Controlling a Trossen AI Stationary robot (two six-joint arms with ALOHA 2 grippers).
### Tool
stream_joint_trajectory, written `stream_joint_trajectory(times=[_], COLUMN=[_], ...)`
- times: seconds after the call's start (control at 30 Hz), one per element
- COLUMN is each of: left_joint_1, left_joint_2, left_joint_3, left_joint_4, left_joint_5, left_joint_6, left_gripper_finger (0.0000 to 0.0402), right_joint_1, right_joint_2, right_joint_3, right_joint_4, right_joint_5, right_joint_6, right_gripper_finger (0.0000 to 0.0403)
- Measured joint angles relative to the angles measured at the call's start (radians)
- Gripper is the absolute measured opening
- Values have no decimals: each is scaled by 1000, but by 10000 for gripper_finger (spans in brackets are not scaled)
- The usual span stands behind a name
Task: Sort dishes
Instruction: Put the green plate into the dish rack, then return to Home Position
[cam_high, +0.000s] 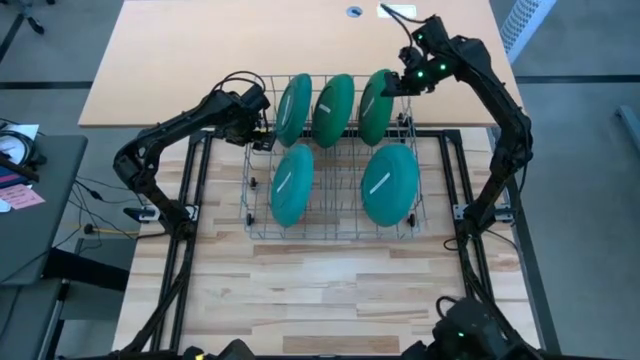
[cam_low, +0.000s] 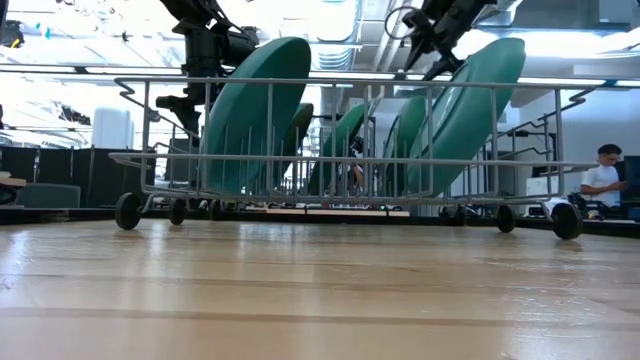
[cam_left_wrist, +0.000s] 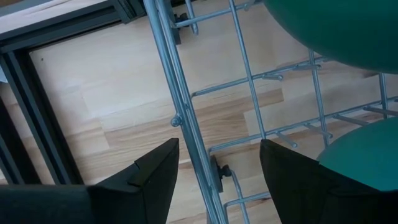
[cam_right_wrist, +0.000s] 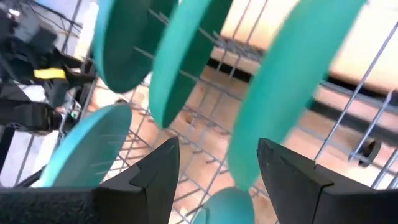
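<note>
Wire rack (cam_high: 331, 228) sat mid-frame in the high view on the wooden table (cam_high: 330, 300). Five plates stood in it: three in the upper row (cam_high: 334, 108), two teal ones in the lower row (cam_high: 390, 184). No plates lay outside the rack, so sorting looked near finished or done. Right gripper (cam_high: 402, 84) was at the upper-right plate (cam_high: 375, 104), jaws apart, clear of its rim, holding nothing. Left gripper (cam_high: 262, 122) hung at the rack's upper-left edge, jaws released, empty.
</note>
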Motion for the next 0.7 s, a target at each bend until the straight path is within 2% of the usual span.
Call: stream_joint_trajectory(times=[0.3,0.53,0.7], left_joint_1=[0,0,-5], left_joint_2=[0,1,1], left_joint_3=[0,0,0], left_joint_4=[-8,-9,-10], left_joint_5=[0,0,0], left_joint_6=[0,5,6], left_gripper_finger=[219,219,219], right_joint_1=[-17,-33,-30], right_joint_2=[0,0,-1], right_joint_3=[162,228,264], right_joint_4=[-50,-109,-190], right_joint_5=[16,21,22], right_joint_6=[0,-6,-67], right_gripper_finger=[222,222,222])
